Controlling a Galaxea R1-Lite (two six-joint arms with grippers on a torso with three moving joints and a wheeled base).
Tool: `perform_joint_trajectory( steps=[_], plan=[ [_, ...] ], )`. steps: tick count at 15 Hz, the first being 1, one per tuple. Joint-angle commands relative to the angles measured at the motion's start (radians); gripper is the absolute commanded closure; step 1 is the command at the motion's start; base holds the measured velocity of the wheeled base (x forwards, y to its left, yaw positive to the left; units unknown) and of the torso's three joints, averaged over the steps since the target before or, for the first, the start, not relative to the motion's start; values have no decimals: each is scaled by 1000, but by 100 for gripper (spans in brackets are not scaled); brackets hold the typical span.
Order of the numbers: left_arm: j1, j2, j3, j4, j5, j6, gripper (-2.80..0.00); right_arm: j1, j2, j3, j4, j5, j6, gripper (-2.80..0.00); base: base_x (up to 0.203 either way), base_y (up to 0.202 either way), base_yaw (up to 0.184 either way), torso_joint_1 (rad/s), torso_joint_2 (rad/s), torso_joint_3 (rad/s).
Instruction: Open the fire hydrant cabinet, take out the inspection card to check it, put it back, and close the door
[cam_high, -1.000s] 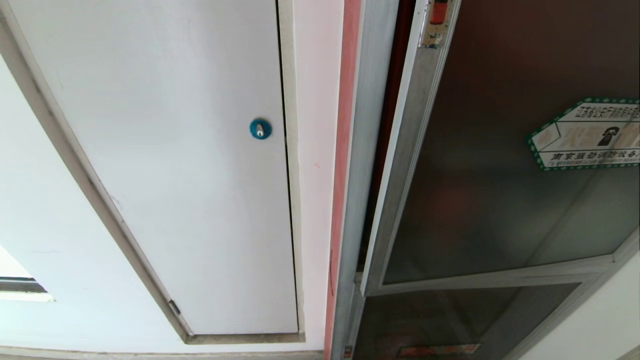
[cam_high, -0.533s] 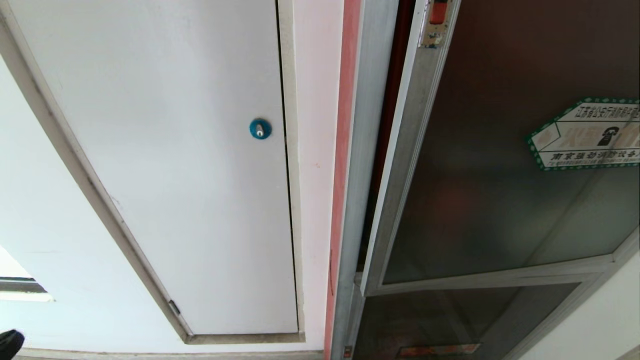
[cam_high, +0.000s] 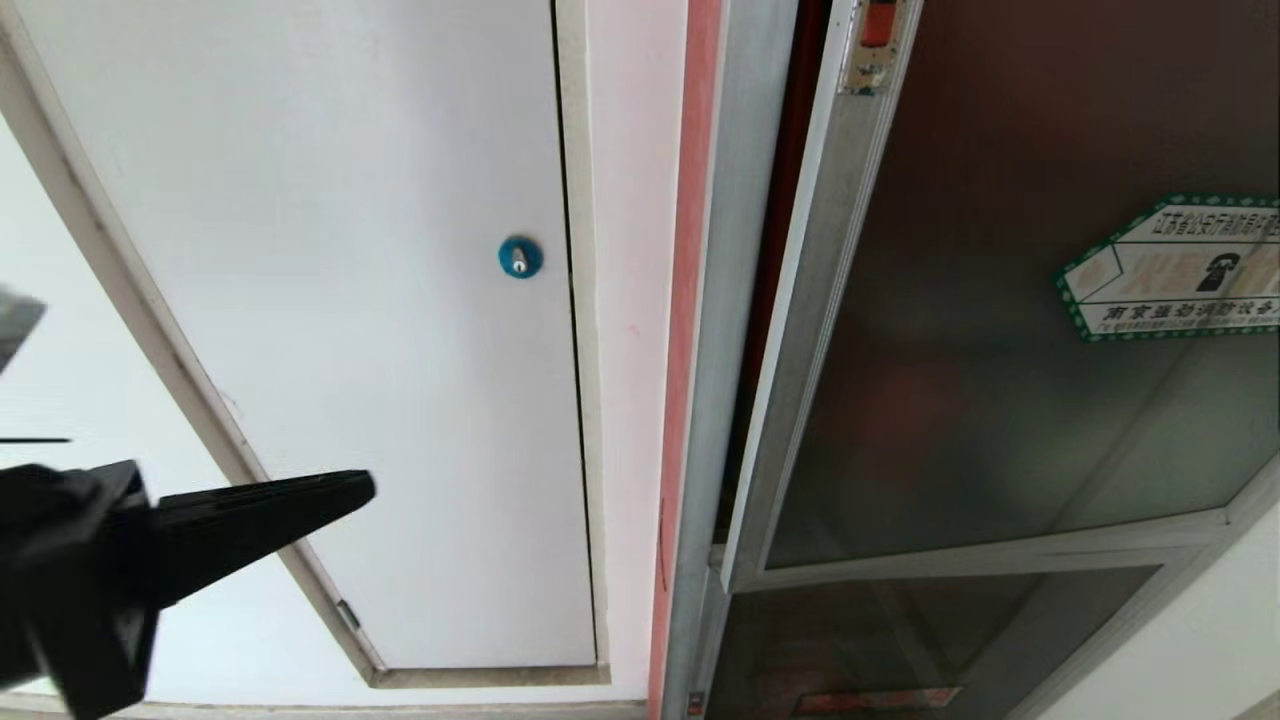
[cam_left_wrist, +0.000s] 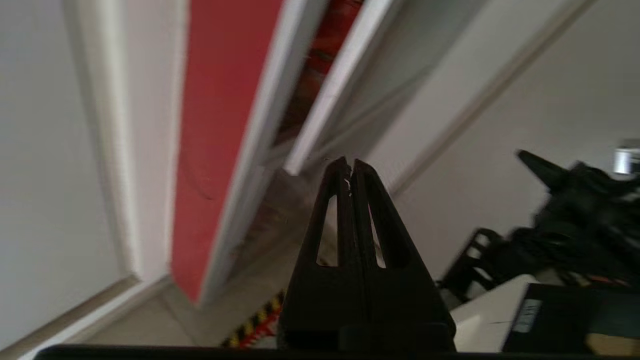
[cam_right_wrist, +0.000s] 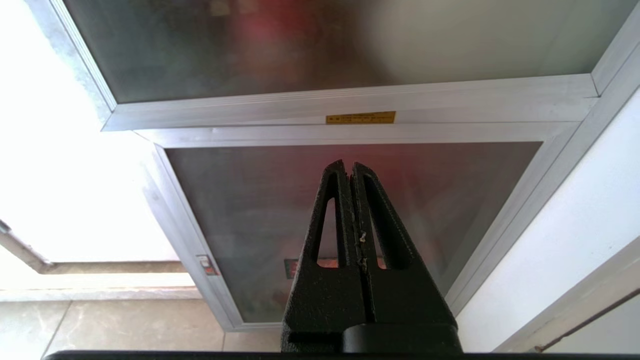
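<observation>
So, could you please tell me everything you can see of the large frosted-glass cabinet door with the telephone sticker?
The large dark frosted-glass door sits in a silver aluminium frame. A green-bordered telephone sticker is on its glass, and a red latch sits at its upper left frame. It stands slightly ajar, a dark gap showing red along its left edge. Nothing touches it.

We count one white door with one blue round lock (cam_high: 520, 257) on the left, two dark frosted-glass panels in silver aluminium frames on the right, the large one (cam_high: 1000, 330) above the smaller (cam_high: 880, 640), and two black grippers, left (cam_high: 360, 487) and right (cam_right_wrist: 350, 167).
</observation>
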Motion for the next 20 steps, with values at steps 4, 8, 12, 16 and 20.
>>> perform_joint_trajectory(
  steps=[4, 8, 12, 16, 20],
  plan=[
    [-219, 332, -141, -122, -8, -34, 0, 0, 1, 0, 0, 0, -2, 0, 0, 0, 0, 0, 0, 0],
    [-263, 500, -253, -191, -4, -21, 0, 0, 3, 0, 0, 0, -3, 0, 0, 0, 0, 0, 0, 0],
    [-267, 605, -323, -220, -1, 23, 0, 0, 2, 0, 0, 0, -6, 0, 0, 0, 0, 0, 0, 0],
    [-268, 684, -391, -279, -1, 23, 0, 0, 3, 0, 0, 2, -8, 0, 0, 0, 0, 0, 0, 0],
    [-270, 746, -427, -301, 0, 26, 0, 0, 3, 0, 0, 6, -16, 0, 0, 0, 0, 0, 0, 0]
  ],
)
